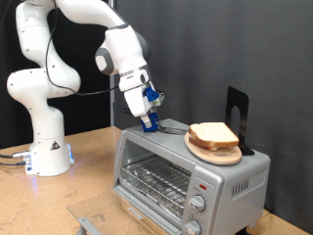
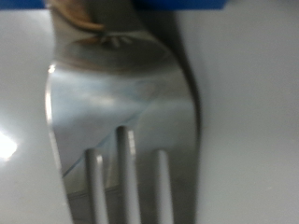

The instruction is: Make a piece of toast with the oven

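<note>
board [image 1: 213,149]: round, wooden, atop right
stand [image 1: 238,116]: black, upright, far right
fork [image 2: 121,112]: metal, close in wrist view
table [image 1: 83,186]: wooden

Silver-grey oven [image 1: 186,176] with glass door open, pale bread slices [image 1: 215,136] stacked on its top

Exterior view: even, fairly bright overhead light against black backdrop; white arm surfaces near blown out. Soft sheen on oven [image 1: 191,174] top below hand [image 1: 148,121]; mild glare on its glass door. Blue glow at arm base, far from hand. Shadows faint, short. Picture small, slightly soft, no marked edge distortion.

Wrist view: heavily blurred, too close for focus. Metal fork [image 2: 121,121] right before hand shows smeared highlights; bright glare patch beside it at frame edge. Pale grey surround, dim, featureless.
</note>
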`<state>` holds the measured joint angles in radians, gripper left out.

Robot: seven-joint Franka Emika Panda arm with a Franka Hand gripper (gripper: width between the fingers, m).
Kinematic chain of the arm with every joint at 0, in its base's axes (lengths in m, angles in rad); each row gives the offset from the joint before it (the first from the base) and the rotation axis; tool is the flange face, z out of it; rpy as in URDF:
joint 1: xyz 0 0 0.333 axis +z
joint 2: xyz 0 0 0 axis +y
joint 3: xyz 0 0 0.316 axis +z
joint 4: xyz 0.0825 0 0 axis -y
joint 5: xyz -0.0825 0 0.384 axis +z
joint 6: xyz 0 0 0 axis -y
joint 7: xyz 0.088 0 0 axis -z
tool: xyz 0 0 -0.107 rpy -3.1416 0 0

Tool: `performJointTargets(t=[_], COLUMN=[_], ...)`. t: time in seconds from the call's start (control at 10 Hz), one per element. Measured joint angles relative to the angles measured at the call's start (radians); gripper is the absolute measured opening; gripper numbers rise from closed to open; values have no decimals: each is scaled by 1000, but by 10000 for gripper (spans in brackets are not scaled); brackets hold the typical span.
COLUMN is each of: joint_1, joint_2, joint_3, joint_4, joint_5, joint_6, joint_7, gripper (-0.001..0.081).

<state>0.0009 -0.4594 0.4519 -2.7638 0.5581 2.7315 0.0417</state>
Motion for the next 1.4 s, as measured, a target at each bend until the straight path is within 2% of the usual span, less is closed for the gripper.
performJointTargets(t=[0.2, 0.6, 1.4], joint_1=[-5, -3, -1], joint_2=[0, -2, -6], joint_3=[8, 5, 5], joint_4=[-7, -3, -3], joint_5=[1, 40, 62], joint_6=[18, -36, -51], joint_7=[0, 1, 1], gripper=[808, 808, 793])
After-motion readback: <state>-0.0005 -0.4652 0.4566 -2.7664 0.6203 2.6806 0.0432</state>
